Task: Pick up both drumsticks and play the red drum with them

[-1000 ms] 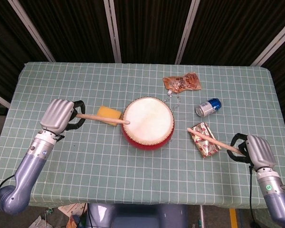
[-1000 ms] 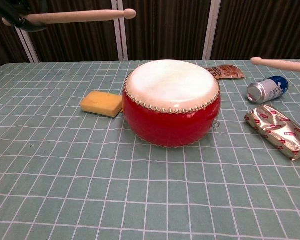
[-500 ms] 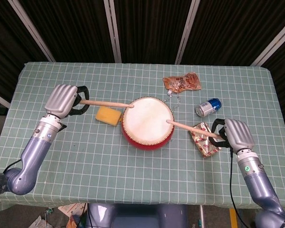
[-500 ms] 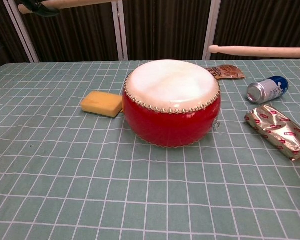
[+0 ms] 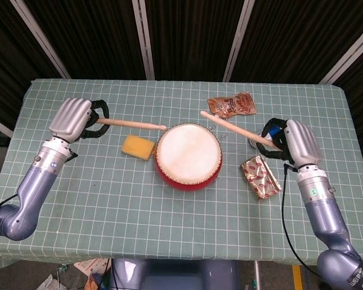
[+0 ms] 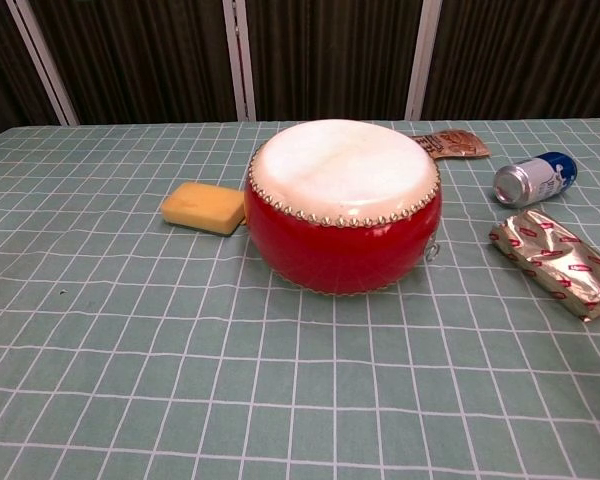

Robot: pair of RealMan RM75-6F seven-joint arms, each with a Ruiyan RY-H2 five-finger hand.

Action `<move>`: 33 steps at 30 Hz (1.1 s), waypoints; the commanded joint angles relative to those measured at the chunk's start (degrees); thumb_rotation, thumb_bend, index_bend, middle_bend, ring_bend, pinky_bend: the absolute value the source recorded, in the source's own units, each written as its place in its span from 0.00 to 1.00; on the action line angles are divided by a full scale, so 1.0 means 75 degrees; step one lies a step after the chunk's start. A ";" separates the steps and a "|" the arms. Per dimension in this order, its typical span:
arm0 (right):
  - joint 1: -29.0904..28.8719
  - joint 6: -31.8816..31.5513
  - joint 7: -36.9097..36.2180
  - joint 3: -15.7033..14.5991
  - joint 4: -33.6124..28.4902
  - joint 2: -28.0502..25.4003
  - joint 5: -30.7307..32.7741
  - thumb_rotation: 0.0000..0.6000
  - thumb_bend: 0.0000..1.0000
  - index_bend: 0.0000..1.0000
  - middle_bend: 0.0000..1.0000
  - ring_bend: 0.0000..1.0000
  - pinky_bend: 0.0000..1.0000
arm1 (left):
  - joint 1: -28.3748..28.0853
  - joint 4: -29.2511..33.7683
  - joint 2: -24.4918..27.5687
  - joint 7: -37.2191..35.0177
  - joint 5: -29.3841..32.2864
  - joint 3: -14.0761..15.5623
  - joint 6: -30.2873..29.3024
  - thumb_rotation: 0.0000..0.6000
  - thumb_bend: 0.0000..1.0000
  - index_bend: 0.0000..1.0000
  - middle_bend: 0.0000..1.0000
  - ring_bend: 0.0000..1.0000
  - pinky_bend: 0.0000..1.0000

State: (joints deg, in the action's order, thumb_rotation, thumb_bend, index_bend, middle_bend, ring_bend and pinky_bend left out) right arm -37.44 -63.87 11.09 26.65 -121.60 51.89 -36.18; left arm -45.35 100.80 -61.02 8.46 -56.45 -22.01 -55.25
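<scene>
Raised since before: two wooden drumsticks, left drumstick (image 5: 132, 124) gripped by left hand (image 5: 72, 118), right drumstick (image 5: 235, 128) by right hand (image 5: 294, 142), off one white-skinned red drum (image 5: 188, 156) at centre frame.

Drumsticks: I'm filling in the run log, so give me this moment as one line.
left hand: holds left drumstick | right hand: holds right drumstick | red drum: neither tip over drumhead

Drumstick grips: your left hand (image 5: 72, 117) and right hand (image 5: 293, 142) cover the butt ends, so you cannot see how the fingers lie.
Chest view: you see no hand and no drumstick there.
Blue can (image 5: 258, 138): mostly hidden in the head view by your right hand.
Foil packet (image 6: 560, 263): cut by the right edge.
</scene>
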 commanded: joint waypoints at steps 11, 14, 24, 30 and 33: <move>-0.2052 -0.1175 0.4899 -0.2699 0.3425 0.4180 0.0830 1.00 0.58 0.99 1.00 1.00 1.00 | 0.0346 -0.0501 0.0196 -0.0893 -0.0693 0.0447 0.0292 1.00 0.50 0.77 1.00 1.00 1.00; -0.2101 -0.1892 0.5783 -0.3143 0.4161 0.4721 0.0272 1.00 0.58 0.99 1.00 1.00 1.00 | 0.0336 -0.0750 0.0090 -0.0957 -0.0714 0.0551 0.0393 1.00 0.50 0.77 1.00 1.00 1.00; -0.1272 -0.2647 0.3872 -0.1892 0.2984 0.3548 -0.0212 1.00 0.58 0.99 1.00 1.00 1.00 | 0.0152 -0.0722 -0.0185 -0.0549 -0.0650 0.0582 0.0264 1.00 0.50 0.77 1.00 1.00 1.00; -0.0499 -0.2811 0.2844 -0.1766 0.2044 0.2460 -0.0790 1.00 0.58 0.99 1.00 1.00 1.00 | -0.0102 -0.0126 -0.0310 0.0204 -0.0259 0.0439 -0.0029 1.00 0.51 0.77 1.00 1.00 1.00; -0.0213 -0.2701 0.2447 -0.1803 0.1892 0.2174 -0.0973 1.00 0.59 0.99 1.00 1.00 1.00 | -0.0234 0.0142 -0.0449 0.0475 -0.0096 0.0260 -0.0338 1.00 0.50 0.77 1.00 1.00 1.00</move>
State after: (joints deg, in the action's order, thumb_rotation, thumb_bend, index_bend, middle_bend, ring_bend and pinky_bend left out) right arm -40.60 -84.08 31.18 12.82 -106.26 69.58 -42.14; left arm -46.34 100.70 -63.64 11.10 -57.98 -19.13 -56.43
